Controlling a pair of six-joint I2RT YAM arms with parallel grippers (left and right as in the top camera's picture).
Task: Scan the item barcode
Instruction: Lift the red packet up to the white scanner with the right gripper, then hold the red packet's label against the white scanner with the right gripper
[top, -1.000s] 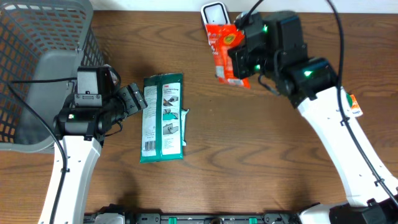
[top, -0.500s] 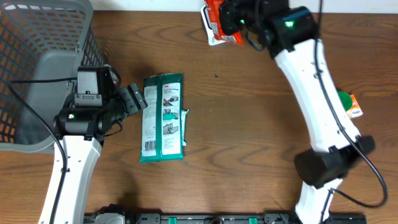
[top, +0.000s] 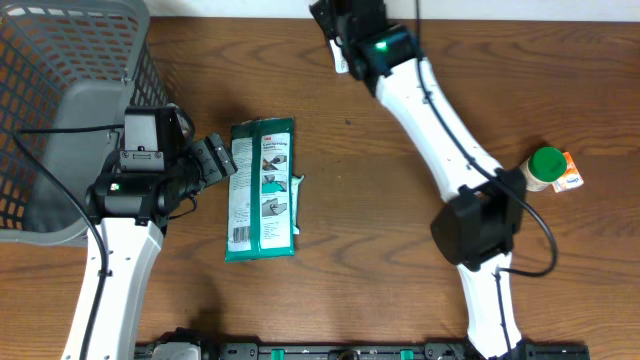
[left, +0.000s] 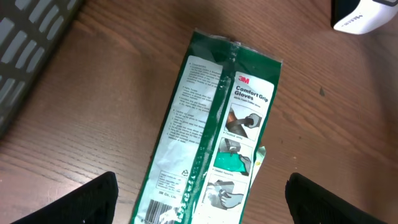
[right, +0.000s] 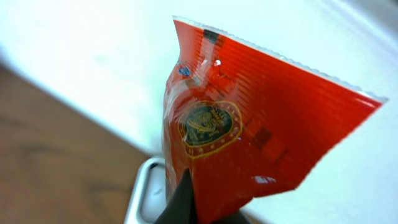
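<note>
Up at the far edge of the worktop (top: 380, 230), the right pincer (right: 196, 208) is clamped shut on the bottom corner of a red packet (right: 249, 124). Gripping it low like that leaves the broad printed face hanging free, which is what you want when a reader has to see it. From the wrist view the packet stands upright and slightly crumpled, with a gold crest in the middle. I can't pick out a barcode on the side that shows. Just below and behind the packet sits a white device (right: 146, 193), by my reading the scanner, so the packet is being held close above its window. I'd call this the presenting step, with the scan itself not yet confirmed by anything visible.

Over on the other side, the left pincer (top: 218, 158) hangs with its jaws spread wide and nothing between them, well above the wood. It is parked just beside a green glove pack (top: 262, 190) that lies flat, label side up. That looks like a ready position for the next item rather than a grab.

Further left a grey mesh basket (top: 90, 100) waits, likely the drop-off for scanned goods. A green-capped bottle (top: 546, 165) stands well apart near the right edge.
</note>
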